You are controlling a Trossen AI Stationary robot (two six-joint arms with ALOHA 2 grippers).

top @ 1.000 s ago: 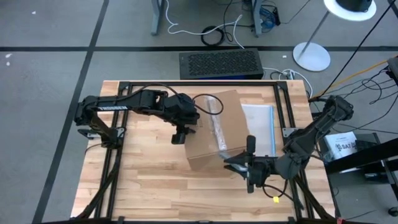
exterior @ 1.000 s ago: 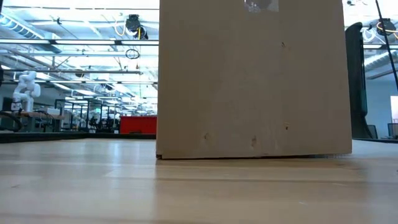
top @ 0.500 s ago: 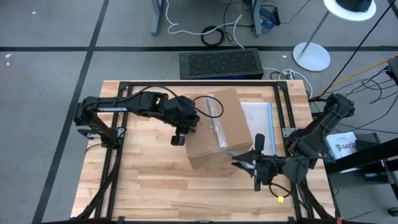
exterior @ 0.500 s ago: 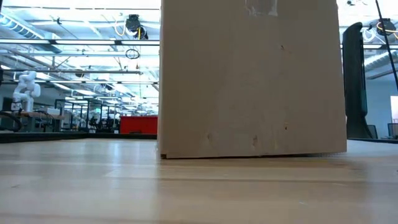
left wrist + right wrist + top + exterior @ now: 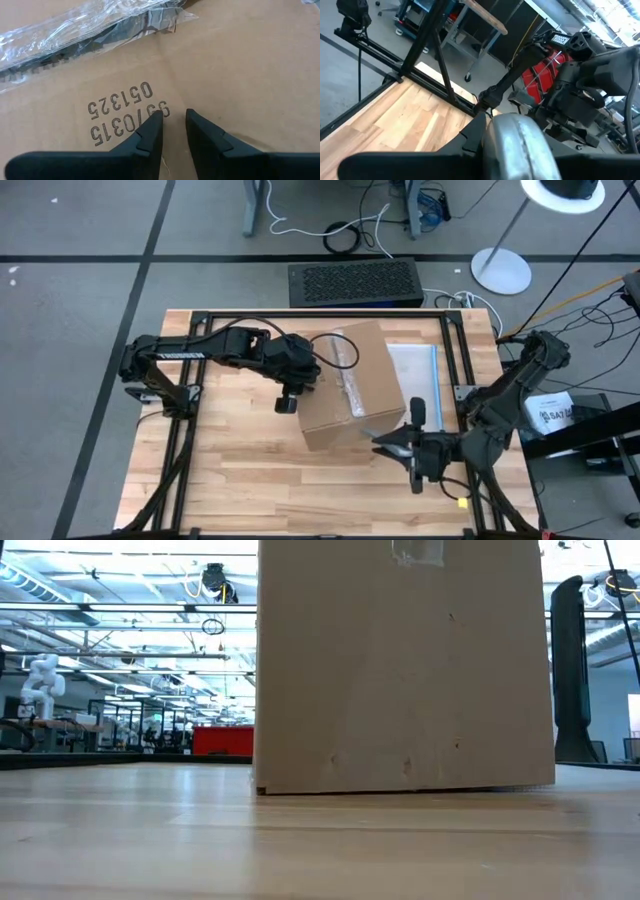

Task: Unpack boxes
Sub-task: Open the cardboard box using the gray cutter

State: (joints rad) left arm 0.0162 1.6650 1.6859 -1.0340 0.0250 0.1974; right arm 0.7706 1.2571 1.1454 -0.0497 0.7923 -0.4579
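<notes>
The brown cardboard box [image 5: 350,385] stands on the middle of the wooden table; its near wall fills the low view [image 5: 405,665]. A long, crinkly clear strip of packing tape lies across the box's top. My left gripper [image 5: 173,116] slants down over the left part of the top [image 5: 288,400]. Its fingers are a narrow gap apart beside the printed numbers [image 5: 122,115], with only bare cardboard between them. My right gripper [image 5: 388,442] is off the box's near right corner, shut on a silver box cutter. My left gripper's fingertips [image 5: 155,120] stand at the box's top to the left of its middle seam; I cannot tell whether they touch the cardboard. My right gripper holds the cutter, rigid and shiny, between its fingers [image 5: 470,142]. It comes in level from the table's right side. The cutter juts from the fingers toward the box, clear of the table.
A flat clear pouch with a blue edge [image 5: 415,380] lies on the table to the right of the box. A black grille-topped unit [image 5: 355,283] stands beyond the far edge. Black frame rails [image 5: 300,315] border the table. Bare wood lies near and to the left [image 5: 230,470].
My right gripper has drawn a little toward the table's right and near edges with the cutter. The box has shifted slightly on the table, its near wall moving a little in the low view.
</notes>
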